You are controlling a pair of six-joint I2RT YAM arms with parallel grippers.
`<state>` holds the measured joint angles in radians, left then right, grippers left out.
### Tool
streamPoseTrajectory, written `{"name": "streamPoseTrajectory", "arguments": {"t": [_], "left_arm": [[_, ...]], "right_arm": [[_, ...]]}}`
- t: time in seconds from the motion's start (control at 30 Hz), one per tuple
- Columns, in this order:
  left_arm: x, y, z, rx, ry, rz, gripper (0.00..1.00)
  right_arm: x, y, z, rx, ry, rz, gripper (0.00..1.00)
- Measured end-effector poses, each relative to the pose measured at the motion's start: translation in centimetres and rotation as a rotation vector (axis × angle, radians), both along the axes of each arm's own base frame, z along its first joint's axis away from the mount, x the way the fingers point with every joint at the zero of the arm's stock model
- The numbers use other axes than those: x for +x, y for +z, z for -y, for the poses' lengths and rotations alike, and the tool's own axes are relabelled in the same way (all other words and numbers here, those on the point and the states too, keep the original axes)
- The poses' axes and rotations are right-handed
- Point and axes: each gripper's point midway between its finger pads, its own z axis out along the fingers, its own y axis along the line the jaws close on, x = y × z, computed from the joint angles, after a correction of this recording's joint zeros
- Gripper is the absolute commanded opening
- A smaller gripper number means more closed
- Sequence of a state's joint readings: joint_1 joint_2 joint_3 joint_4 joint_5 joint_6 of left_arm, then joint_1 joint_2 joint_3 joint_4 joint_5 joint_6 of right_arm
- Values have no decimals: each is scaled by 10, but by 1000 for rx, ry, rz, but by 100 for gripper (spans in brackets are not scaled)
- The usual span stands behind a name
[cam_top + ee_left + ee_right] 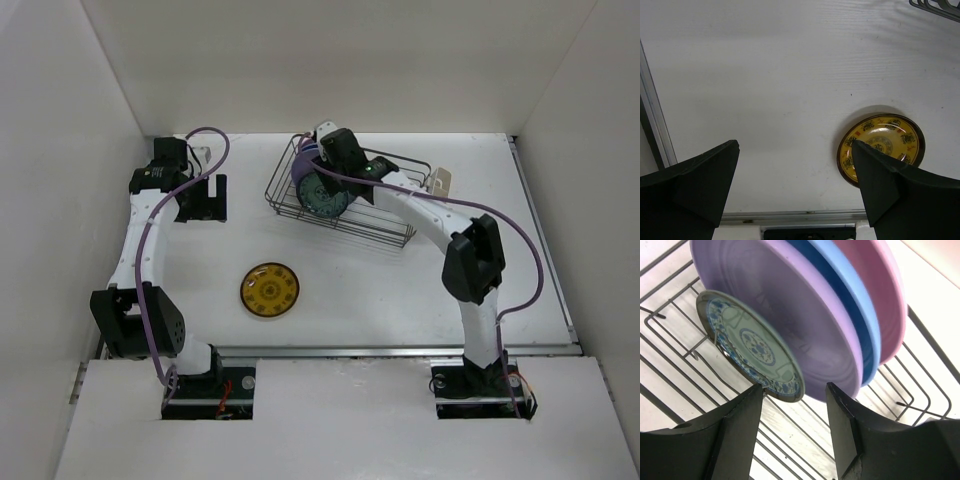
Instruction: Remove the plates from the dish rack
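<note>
The dark wire dish rack (392, 222) stands at the back of the table. In the right wrist view it holds, on edge, a small teal patterned plate (747, 344), then a lavender plate (805, 315), a light blue plate (850, 305) and a pink plate (880, 295). My right gripper (794, 397) is open just below the rim of the teal plate, its jaws either side of that edge; it sits over the rack's left end (325, 160). The yellow patterned plate (270, 289) lies flat on the table, also in the left wrist view (882, 142). My left gripper (795, 150) is open and empty, far left (200, 200).
A cream utensil cup (439, 181) is clipped to the rack's right end. White walls close in the table on the left, back and right. A metal rail (790, 217) runs along the table's near edge.
</note>
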<state>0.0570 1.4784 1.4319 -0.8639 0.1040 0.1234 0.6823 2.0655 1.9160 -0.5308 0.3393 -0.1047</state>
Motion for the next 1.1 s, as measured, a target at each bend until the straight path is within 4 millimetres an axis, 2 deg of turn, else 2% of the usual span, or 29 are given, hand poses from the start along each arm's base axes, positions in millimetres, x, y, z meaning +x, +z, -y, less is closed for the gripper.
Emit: {"name": "streamPoseTrajectory", "arguments": {"t": [0.2,0.33,0.43,0.47,0.5,0.57,0.6,0.73,0.83,0.93,1.03,1.1], "left_arm": [[0,0,0,-1,0,0,94],[0,0,0,-1,-1,0,94],[0,0,0,-1,-1,-1,94],[-1,-1,0,-1,-1,-3,94],[0,-1,0,-1,-1,-3,94],[-1,-1,0,-1,-1,-4,94],[-1,-1,0,-1,-1,-4,94],[-1,-2,0,-2,-1,-6,94],[-1,-2,1,-5,-3,-5,94],[-1,-2,2,-8,-5,-5,94],[-1,-2,3,-14,-8,-5,94],[-1,-2,3,-16,-9,-5,94]], "right_arm": [[0,9,-3,19,8,12,59],[3,4,-11,32,31,0,56],[7,-13,-16,26,37,-23,42],[10,-19,-15,13,27,-25,23],[12,-25,-15,5,28,-31,15],[19,-32,-6,-20,8,-35,3],[21,-35,-3,-13,5,-44,0],[23,-35,-3,2,17,-51,0],[23,-28,-3,-15,23,-29,0],[21,-10,1,-37,15,14,0],[15,25,11,-44,-13,85,0],[10,59,16,-22,-28,150,0]]}}
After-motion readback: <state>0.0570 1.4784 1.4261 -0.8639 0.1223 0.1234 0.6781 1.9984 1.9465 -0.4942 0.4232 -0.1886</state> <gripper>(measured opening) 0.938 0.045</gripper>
